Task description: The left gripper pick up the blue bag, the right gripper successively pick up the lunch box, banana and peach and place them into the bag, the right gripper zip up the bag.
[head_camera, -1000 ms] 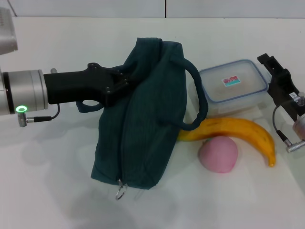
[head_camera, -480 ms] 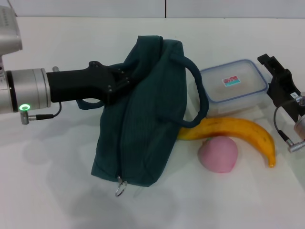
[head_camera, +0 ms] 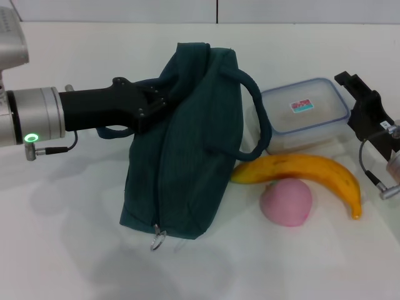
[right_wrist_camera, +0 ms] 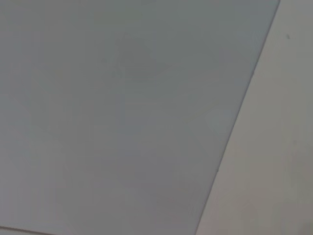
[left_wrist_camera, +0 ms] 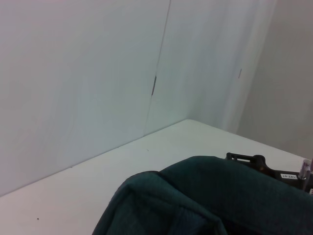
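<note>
The dark blue-green bag (head_camera: 187,156) stands on the white table, its top edge pinched and lifted by my left gripper (head_camera: 156,103), which is shut on the fabric. One handle loop (head_camera: 259,119) hangs toward the lunch box. The bag's top also shows in the left wrist view (left_wrist_camera: 205,196). The zipper pull ring (head_camera: 157,240) hangs at the bag's near end. The clear lunch box (head_camera: 304,114) with a blue rim lies behind the banana (head_camera: 312,172). The pink peach (head_camera: 286,201) lies in front of the banana. My right gripper (head_camera: 362,103) hovers just right of the lunch box.
The table's far edge meets a pale wall (left_wrist_camera: 98,73). The right wrist view shows the wall meeting the table top. My right arm's cable and fittings (head_camera: 378,178) hang near the banana's right end.
My left gripper has shifted the bag slightly toward the back. The right gripper has barely moved.
</note>
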### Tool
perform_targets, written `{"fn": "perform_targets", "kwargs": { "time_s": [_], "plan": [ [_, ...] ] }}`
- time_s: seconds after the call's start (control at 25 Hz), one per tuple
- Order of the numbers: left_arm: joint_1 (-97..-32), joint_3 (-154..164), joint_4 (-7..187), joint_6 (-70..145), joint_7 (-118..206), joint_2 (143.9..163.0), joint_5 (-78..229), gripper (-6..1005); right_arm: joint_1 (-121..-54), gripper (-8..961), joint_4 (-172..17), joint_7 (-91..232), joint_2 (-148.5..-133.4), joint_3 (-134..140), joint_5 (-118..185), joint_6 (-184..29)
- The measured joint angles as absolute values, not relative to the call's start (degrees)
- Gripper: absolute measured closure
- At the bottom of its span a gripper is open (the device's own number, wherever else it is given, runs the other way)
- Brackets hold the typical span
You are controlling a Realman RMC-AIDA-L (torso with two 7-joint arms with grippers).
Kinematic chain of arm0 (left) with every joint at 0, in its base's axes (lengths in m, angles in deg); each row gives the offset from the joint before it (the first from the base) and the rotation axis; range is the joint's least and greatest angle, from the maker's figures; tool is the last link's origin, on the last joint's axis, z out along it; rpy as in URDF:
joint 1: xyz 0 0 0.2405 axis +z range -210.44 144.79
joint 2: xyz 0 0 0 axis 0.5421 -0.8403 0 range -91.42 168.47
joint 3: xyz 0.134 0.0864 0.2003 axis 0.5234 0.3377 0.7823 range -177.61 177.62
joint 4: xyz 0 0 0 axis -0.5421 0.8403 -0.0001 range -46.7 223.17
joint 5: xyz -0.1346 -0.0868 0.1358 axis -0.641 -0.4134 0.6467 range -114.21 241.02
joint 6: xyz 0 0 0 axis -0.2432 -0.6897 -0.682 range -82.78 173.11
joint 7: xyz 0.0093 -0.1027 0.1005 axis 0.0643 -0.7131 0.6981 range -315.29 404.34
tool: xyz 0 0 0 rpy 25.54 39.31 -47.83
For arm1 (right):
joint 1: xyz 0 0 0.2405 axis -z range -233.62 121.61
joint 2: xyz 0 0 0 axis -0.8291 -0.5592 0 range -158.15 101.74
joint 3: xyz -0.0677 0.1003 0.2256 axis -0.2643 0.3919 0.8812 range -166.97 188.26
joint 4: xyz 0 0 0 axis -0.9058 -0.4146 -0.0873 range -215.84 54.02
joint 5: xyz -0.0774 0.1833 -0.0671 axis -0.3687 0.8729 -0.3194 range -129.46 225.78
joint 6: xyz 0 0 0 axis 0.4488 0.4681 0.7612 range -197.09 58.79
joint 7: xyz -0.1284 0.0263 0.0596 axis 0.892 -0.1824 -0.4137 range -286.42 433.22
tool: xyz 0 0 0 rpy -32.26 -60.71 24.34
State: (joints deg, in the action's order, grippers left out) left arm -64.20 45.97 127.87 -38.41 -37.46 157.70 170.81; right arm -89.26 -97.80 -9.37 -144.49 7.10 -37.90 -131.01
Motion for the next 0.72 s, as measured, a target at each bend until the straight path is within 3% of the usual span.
{"fn": "perform_targets", "kwargs": {
  "time_s": [0.24,0.72],
  "plan": [
    [-64.1,46.0,127.8,-38.0,-37.4,157.75,170.8,952,-88.9,262,-97.5,-9.4,-144.49,7.1,-37.9,-131.5],
    [-64.2,47.3,127.3,-36.8,-37.3,157.88,170.9,955,-88.8,549,-97.6,-9.2,-144.49,7.2,-37.9,-131.7]
  ]
}}
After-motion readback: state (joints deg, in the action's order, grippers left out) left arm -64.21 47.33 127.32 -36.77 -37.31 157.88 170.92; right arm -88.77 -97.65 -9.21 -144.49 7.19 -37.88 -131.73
